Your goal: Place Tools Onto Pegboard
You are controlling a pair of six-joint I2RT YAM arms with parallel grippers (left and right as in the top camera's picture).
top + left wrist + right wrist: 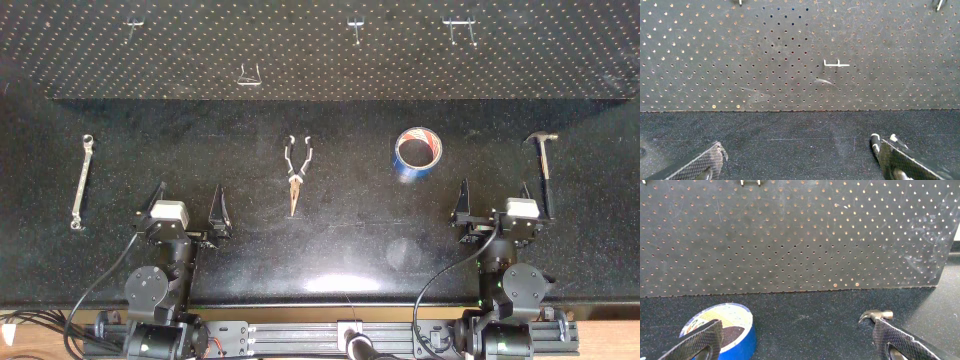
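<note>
From above, the left gripper (190, 212) and right gripper (493, 205) gape wide and empty, while the wrench (80, 183), pliers (297, 172), tape (417, 152) and hammer (543, 160) lie spaced along the black table (350, 240) below the pegboard (320, 50). The left wrist view shows spread fingers (700, 162) holding nothing. The right wrist view shows the same, with the tape and hammer lying beyond.

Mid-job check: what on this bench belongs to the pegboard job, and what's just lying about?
For the job: wrench, pliers, tape, hammer, pegboard, hooks.
Lying about: cables at the front edge.
</note>
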